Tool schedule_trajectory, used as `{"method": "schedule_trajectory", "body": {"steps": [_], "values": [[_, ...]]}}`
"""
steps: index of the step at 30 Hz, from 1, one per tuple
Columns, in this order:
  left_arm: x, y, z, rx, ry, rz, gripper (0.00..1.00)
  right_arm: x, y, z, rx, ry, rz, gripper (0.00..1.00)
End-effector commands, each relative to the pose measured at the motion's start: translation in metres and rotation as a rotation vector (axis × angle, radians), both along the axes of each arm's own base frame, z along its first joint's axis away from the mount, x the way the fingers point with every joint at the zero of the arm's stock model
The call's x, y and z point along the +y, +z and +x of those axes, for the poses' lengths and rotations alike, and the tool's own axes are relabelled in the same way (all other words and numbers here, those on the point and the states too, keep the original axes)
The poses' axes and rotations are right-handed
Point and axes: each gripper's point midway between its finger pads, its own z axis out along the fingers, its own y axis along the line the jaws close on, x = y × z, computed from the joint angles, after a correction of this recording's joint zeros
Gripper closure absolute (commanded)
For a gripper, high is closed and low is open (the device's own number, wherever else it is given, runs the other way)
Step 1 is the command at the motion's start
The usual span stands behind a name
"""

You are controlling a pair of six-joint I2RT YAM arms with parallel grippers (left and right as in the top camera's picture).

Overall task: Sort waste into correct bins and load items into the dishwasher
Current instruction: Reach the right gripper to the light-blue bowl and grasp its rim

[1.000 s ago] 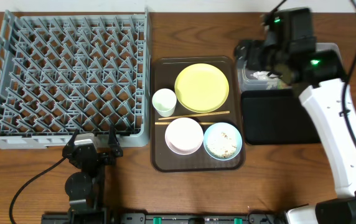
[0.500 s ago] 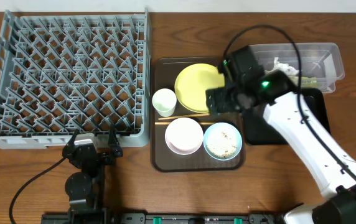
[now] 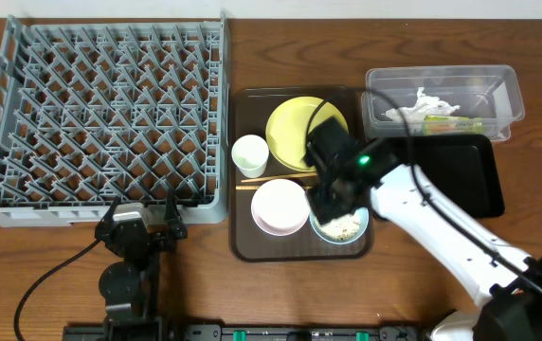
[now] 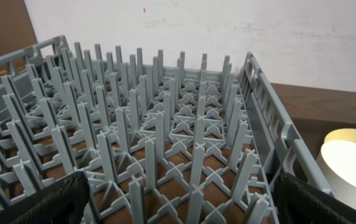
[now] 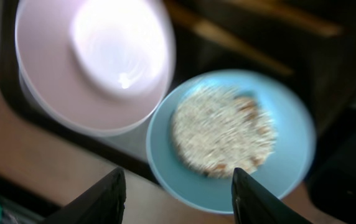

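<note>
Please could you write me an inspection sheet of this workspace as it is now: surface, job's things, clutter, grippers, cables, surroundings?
Surface: wooden table, with a brown serving tray on it.
Job's things: dish rack empty. On the serving tray are the yellow-green plate, white cup, white bowl, chopsticks and light-blue bowl holding rice. The clear tub holds tissue and snack wrapper. Nothing seen in the black tray.
Clutter: nothing seen.
Grippers: left gripper open, facing the rack. Right gripper open above the light-blue bowl. Both hold nothing.
Cables: black cable beside the left arm; thin cable along the right arm.
Surroundings: white wall.
</note>
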Motion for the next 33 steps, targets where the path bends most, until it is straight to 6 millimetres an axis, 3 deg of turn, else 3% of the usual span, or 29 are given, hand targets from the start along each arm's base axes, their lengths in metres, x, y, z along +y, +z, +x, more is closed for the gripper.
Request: {"method": "schedule_trajectory", "body": {"steps": [1, 20, 30, 33], "values": [[0.002, -0.016, -0.002, 0.055, 0.015, -0.008, 0.05, 0.005, -0.012, -0.021, 0.022, 0.173, -0.022, 0.46], [0.002, -0.016, -0.002, 0.055, 0.015, -0.008, 0.05, 0.001, -0.071, -0.036, -0.034, 0.349, -0.036, 0.45], [0.002, -0.016, -0.002, 0.055, 0.014, -0.008, 0.05, -0.004, -0.084, -0.04, -0.038, 0.347, -0.04, 0.83], [0.002, -0.016, -0.002, 0.055, 0.015, -0.008, 0.05, -0.004, -0.084, -0.04, -0.037, 0.344, -0.042, 0.91]]}}
